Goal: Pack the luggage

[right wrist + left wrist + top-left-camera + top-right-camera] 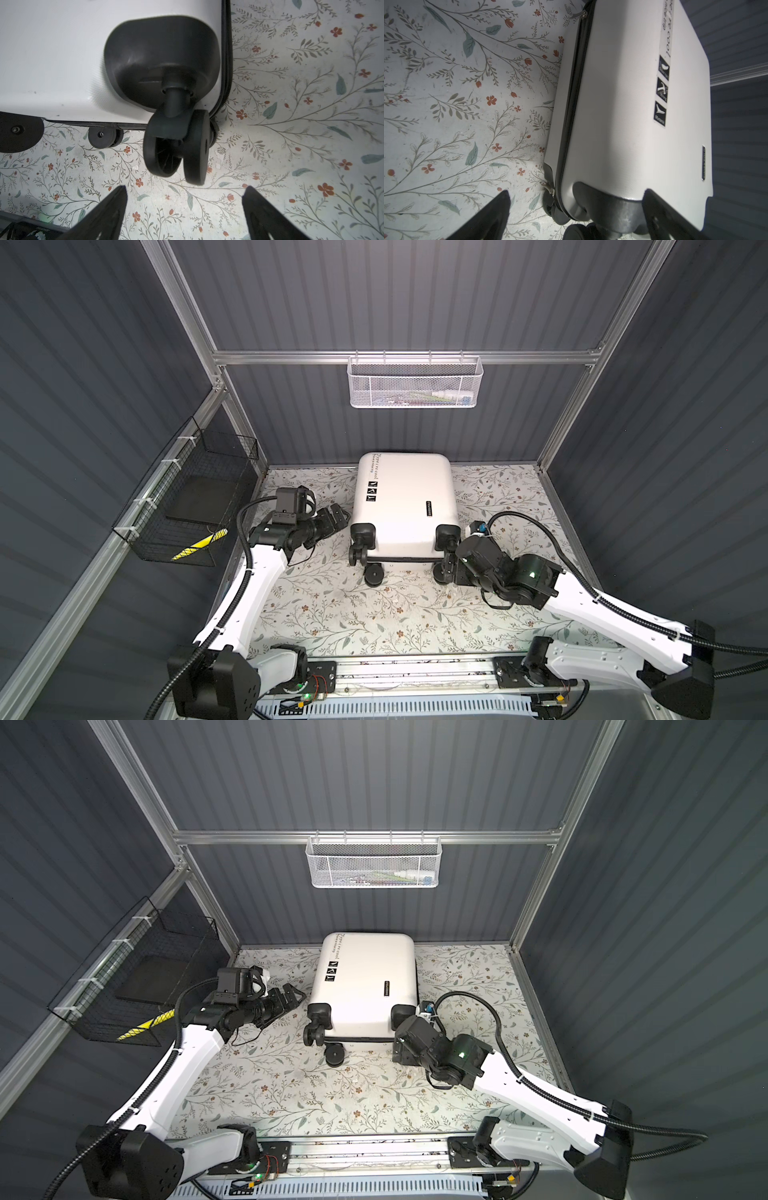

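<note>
The luggage is a closed white hard-shell suitcase with black zipper trim. It lies flat at the back middle of the table in both top views, wheels toward the front. My left gripper stands open at the case's left front corner. In the left wrist view the luggage takes up the middle and right of the frame, and its black wheel housing shows between the spread fingers. My right gripper is open at the right front corner, empty. A black caster wheel sits just ahead of its fingertips.
A white mesh basket with small items hangs on the back rail. A black wire basket on the left wall holds a flat black thing and a yellow-black item. The floral table cover stretches forward to the arms' base rail.
</note>
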Robot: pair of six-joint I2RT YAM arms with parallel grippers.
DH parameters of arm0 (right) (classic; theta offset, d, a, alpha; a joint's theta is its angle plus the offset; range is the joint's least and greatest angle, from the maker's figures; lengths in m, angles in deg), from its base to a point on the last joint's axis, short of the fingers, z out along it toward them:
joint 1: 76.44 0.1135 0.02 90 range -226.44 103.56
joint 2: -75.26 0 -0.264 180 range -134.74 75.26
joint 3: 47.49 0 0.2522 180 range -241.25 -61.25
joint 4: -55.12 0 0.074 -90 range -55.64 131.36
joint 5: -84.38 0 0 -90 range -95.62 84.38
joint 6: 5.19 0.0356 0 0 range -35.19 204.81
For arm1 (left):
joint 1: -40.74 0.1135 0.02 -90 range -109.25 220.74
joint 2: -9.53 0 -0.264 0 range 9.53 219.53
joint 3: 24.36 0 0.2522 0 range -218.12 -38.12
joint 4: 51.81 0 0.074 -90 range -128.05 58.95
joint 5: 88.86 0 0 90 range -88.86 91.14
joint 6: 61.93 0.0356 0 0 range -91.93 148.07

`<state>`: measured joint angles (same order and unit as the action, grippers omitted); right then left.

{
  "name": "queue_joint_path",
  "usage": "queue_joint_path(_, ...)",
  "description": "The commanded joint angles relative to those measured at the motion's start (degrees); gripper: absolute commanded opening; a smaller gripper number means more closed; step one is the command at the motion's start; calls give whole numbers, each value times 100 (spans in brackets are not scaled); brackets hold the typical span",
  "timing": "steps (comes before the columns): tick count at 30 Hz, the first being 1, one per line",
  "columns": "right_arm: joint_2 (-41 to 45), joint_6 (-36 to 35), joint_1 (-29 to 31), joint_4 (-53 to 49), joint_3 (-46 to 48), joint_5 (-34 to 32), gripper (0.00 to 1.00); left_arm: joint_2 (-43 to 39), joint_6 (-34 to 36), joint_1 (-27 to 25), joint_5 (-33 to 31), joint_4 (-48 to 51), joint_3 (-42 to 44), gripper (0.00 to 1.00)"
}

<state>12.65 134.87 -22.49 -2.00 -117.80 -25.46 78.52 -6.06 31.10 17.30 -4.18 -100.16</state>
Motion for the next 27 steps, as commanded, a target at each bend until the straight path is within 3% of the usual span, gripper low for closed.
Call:
queue_joint_path(1,-119,-110,27,138,-69,-185,84,-113,-75,33,208,-88,138,100)
queue_joint_path(16,-745,-287,22,415,-132,-461,59,0,-61,33,236,-163,139,100)
queue_joint_path(27,-852,-297,-15,448,-111,-640,52,69,-77,33,230,-240,122,100)
